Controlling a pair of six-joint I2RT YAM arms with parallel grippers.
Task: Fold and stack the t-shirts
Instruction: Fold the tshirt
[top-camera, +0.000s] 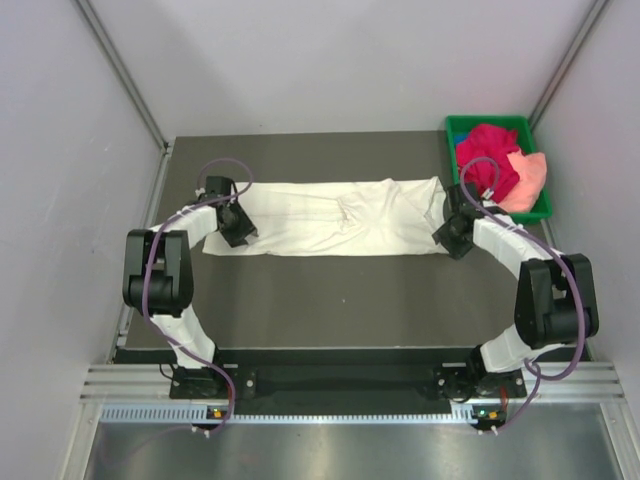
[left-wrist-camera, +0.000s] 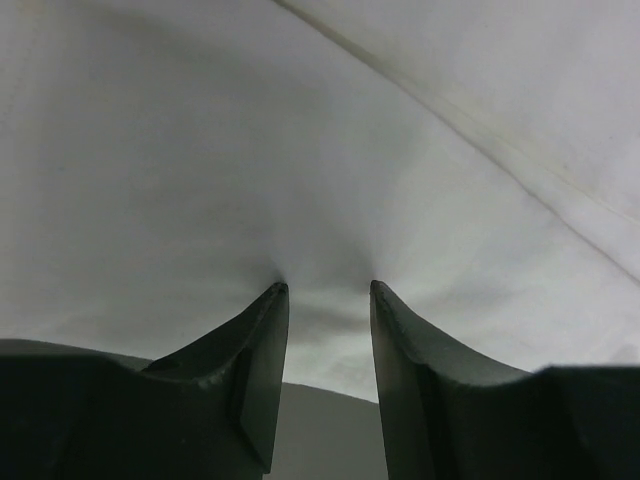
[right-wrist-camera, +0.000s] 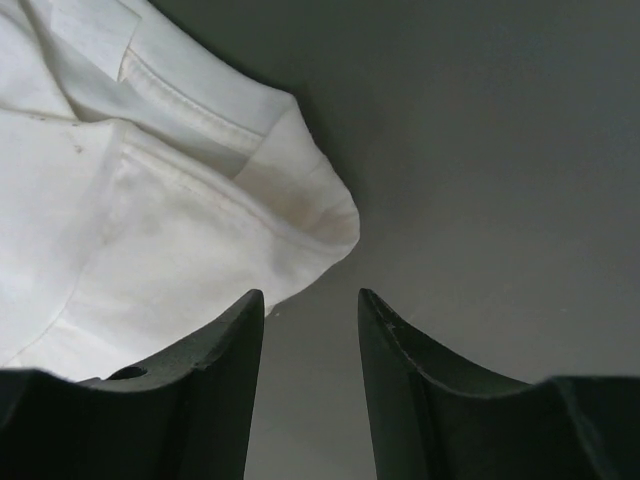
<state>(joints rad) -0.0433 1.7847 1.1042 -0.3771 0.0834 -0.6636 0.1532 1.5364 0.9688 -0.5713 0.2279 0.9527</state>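
left gripper (left-wrist-camera: 325, 290) seen parted, tips pressed on cream-white t-shirt (top-camera: 330, 215) | right gripper (right-wrist-camera: 310, 295) parted, nothing held, per wrist views | shirt laid flat just left of green tray (top-camera: 455, 125) | magenta-red t-shirt (top-camera: 490, 160), peach-pink t-shirt (top-camera: 530, 175) piled inside tray, only caught from top

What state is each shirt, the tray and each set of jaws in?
Cream-white t-shirt: folded into a long strip, lying flat.
Green tray: holds two shirts and a blue item.
Magenta-red t-shirt: crumpled, in tray.
Peach-pink t-shirt: crumpled, in tray.
Left jaws: apart, tips at white cloth.
Right jaws: apart, empty.
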